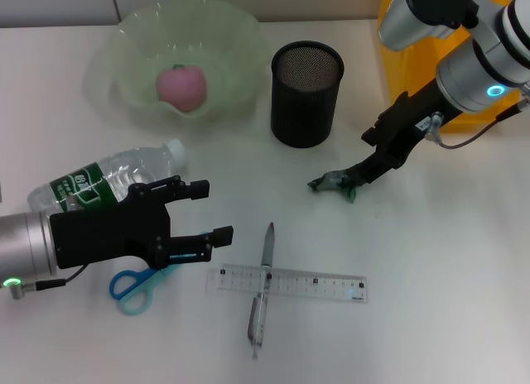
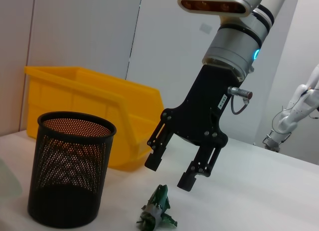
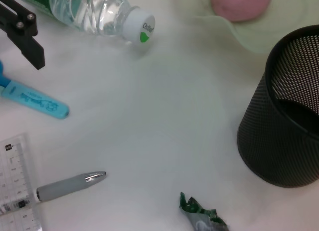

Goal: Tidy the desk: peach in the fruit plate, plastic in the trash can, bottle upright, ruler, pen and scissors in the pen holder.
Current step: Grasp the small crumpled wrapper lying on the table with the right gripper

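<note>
Green crumpled plastic (image 1: pixel 333 184) lies on the desk just in front of the black mesh pen holder (image 1: pixel 306 93), a little toward the robot's right. The right gripper (image 2: pixel 172 173) hangs directly over that scrap with its fingers (image 2: pixel 192 173) spread and nothing between them; the scrap sits just below and slightly ahead of the tips, so a short descent should bracket it. Its long axis appears to run roughly across the gap between the fingers (a crumple has no firm axis, so this is a guess). The right arm is plainly nearer; the left gripper (image 1: pixel 199 212) is well apart from the pen holder, over the blue scissors (image 1: pixel 137 285) beside the lying bottle (image 1: pixel 103 179), also spread and holding nothing.

The left wrist view shows the air gap between fingers and plastic, which the head view flattens. The right wrist view shows the scrap's ground position, not its own fingers.
</note>
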`<state>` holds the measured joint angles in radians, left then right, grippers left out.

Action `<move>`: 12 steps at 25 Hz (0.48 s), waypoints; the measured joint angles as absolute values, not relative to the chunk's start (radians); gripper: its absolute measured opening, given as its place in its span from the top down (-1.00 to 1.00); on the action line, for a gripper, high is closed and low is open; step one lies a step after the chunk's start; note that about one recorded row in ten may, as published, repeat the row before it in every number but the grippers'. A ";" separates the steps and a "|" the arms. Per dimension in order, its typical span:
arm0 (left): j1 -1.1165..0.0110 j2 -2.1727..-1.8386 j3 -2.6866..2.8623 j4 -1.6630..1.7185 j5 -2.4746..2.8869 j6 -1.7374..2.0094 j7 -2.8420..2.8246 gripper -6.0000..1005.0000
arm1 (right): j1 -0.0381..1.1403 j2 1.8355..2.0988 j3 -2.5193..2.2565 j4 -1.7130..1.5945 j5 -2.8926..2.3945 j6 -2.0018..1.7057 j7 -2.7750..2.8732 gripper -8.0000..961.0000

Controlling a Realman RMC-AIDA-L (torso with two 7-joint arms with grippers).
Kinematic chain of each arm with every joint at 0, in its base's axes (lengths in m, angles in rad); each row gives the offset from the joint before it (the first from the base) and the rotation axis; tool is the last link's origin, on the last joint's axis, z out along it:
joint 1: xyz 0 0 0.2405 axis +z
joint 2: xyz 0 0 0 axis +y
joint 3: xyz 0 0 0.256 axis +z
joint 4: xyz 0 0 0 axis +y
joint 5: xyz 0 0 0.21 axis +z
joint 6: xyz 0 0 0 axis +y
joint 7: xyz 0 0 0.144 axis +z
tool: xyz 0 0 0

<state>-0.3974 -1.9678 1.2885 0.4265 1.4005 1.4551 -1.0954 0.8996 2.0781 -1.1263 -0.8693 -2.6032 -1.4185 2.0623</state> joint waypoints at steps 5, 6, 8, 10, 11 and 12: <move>-0.396 -1.969 1.286 0.426 1.401 1.453 -1.094 -0.62 | 0.898 2.079 -1.127 -0.869 -2.603 -1.416 2.059 -0.43; -0.395 -1.969 1.285 0.426 1.401 1.453 -1.094 -0.62 | 0.898 2.079 -1.127 -0.869 -2.603 -1.416 2.058 -0.43; -0.395 -1.969 1.285 0.426 1.401 1.453 -1.094 -0.62 | 0.900 2.079 -1.128 -0.869 -2.603 -1.416 2.058 -0.43; -0.395 -1.969 1.285 0.426 1.401 1.453 -1.093 -0.62 | 0.901 2.079 -1.129 -0.869 -2.603 -1.416 2.058 -0.42; -0.394 -1.970 1.285 0.425 1.400 1.453 -1.091 -0.62 | 0.902 2.079 -1.129 -0.870 -2.603 -1.416 2.057 -0.42; -0.394 -1.970 1.285 0.424 1.401 1.453 -1.091 -0.62 | 0.902 2.079 -1.129 -0.870 -2.603 -1.416 2.057 -0.42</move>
